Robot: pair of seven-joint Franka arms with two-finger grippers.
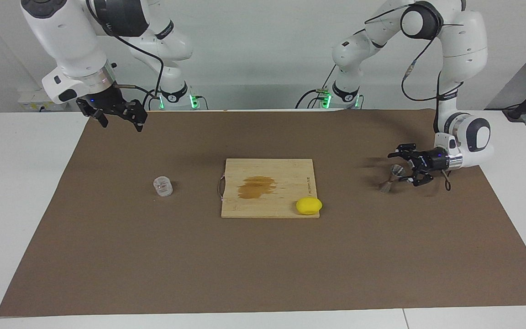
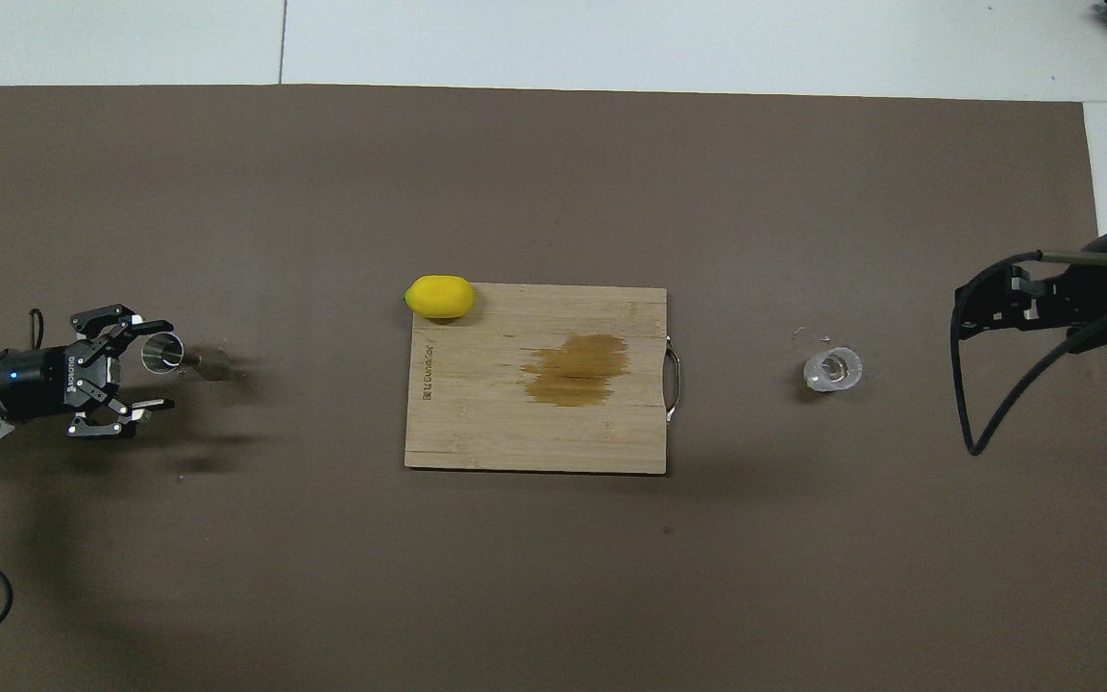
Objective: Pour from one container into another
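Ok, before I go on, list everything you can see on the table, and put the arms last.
Paper mat: one, brown, covering most of the white table.
Cutting board: one, light wood with a dark stain, mid-mat.
Lemon: one, yellow, on the board's corner toward the left arm's end, on the edge farther from the robots.
Glass cup: one, clear, upright on the mat toward the right arm's end.
Jigger: one, silver, standing on the mat toward the left arm's end.
Left gripper: black, fingers open, low beside the jigger, not gripping it.
Right gripper: black, fingers open, raised over its end of the mat, waiting.
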